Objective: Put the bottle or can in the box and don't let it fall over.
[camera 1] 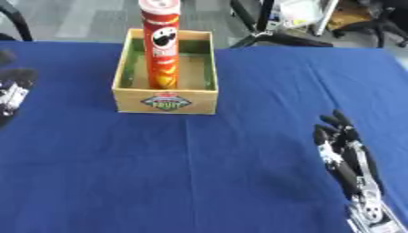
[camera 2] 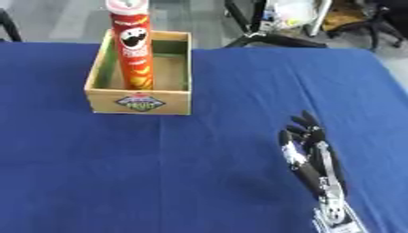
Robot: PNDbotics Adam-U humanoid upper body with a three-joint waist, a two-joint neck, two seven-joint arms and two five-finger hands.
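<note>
A tall red chips can [camera 1: 162,45] with a pale lid stands upright inside the wooden box [camera 1: 165,101], near the box's left half. The box has a green inner lining and a fruit label on its front wall. My right hand [camera 1: 344,148] is raised over the blue cloth at the lower right, fingers straight and pointing away from me, holding nothing, well apart from the box. My left hand [camera 1: 13,88] shows only partly at the left edge, level with the box and apart from it; its fingers are cut off by the edge of the view.
The blue tablecloth [camera 1: 199,168] covers the whole table. Beyond its far edge are chair legs and bases [camera 1: 279,38] on a grey floor. The cloth's right edge slants in at the upper right corner [camera 1: 396,57].
</note>
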